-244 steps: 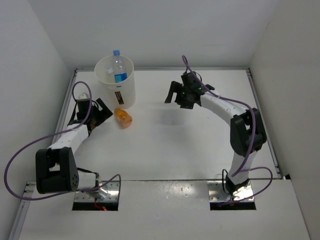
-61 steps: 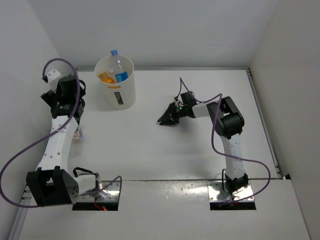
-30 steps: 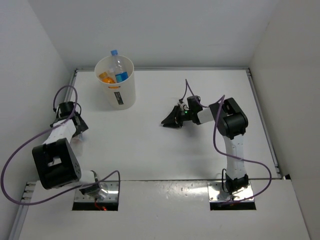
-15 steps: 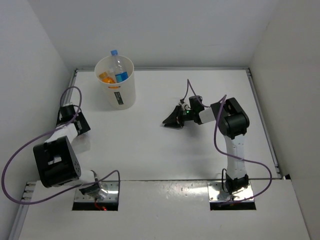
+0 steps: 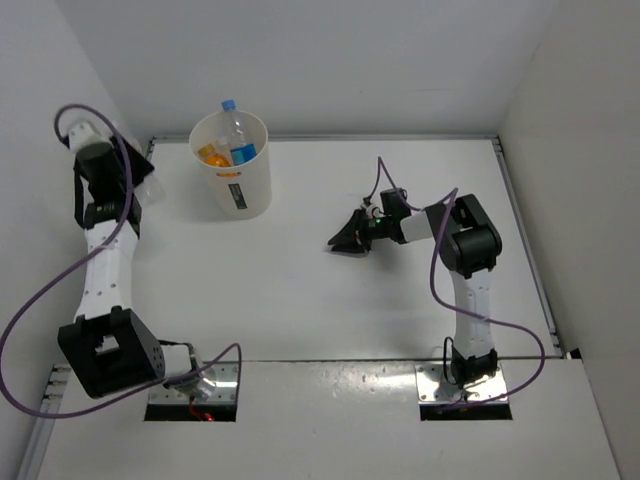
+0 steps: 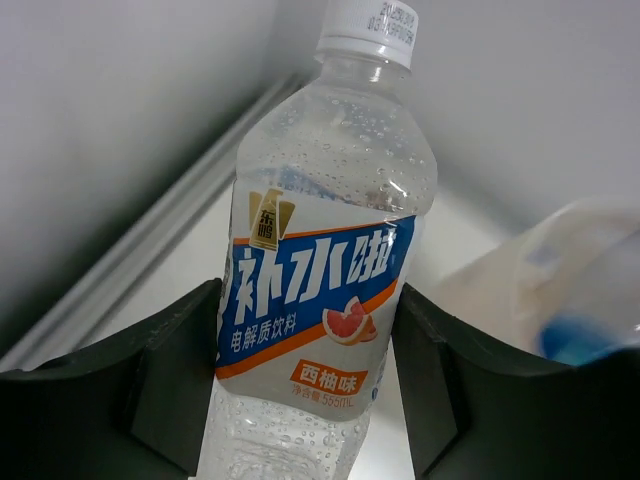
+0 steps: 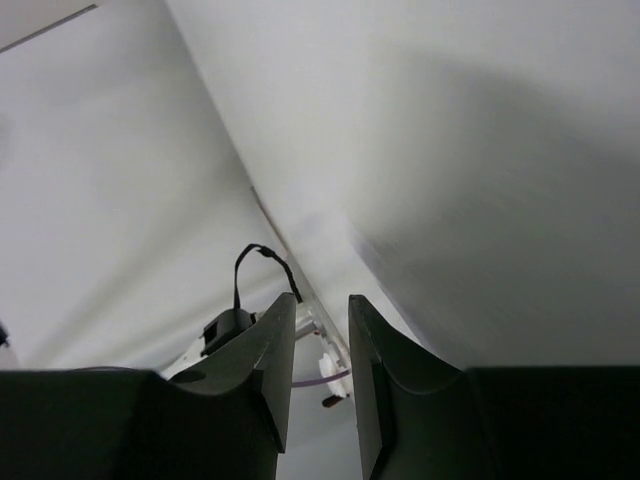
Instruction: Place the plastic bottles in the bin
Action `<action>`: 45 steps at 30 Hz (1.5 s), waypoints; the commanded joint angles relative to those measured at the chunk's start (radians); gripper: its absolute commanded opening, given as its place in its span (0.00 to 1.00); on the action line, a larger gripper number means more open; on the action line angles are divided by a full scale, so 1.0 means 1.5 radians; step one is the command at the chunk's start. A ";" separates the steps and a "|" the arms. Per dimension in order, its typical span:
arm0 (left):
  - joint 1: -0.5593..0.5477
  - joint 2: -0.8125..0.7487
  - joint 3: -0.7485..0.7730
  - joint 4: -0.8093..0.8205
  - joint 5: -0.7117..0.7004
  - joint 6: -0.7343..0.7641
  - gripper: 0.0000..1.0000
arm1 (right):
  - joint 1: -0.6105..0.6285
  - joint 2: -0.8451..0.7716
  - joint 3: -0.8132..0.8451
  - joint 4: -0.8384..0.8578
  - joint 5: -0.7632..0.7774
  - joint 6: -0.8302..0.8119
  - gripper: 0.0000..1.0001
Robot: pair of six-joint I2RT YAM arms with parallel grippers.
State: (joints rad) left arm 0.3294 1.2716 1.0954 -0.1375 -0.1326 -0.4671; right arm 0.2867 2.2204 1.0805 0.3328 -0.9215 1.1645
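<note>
Left jaws (image 6: 305,400) gripping clear bottle (image 6: 325,260), hovering at bin's (image 5: 243,190) 9 o'clock; wet bottle risking slip. Right jaws (image 7: 315,375) narrow, empty.

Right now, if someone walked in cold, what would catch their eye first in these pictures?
Probably the clear bottle with its blue, white and orange label, filling the left wrist view and clamped in the left end effector, raised at the table's far left. Next, the cream bin beside it, already holding an orange bottle and a blue-capped bottle.
</note>
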 commanded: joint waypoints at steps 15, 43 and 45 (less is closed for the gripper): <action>-0.306 0.284 0.367 0.202 -0.090 0.036 0.20 | -0.024 -0.158 -0.067 -0.246 0.056 -0.047 0.29; -0.305 0.121 0.229 0.226 -0.223 0.017 1.00 | -0.064 -0.243 -0.102 -0.260 0.013 -0.072 0.39; -0.270 0.107 0.237 0.218 -0.232 0.008 1.00 | -0.064 -0.250 -0.093 -0.253 0.013 -0.072 0.40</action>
State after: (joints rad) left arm -0.1387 1.4830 1.4101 0.1455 -0.4572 -0.4500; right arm 0.1959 1.8732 0.8917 -0.0643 -0.8749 1.0683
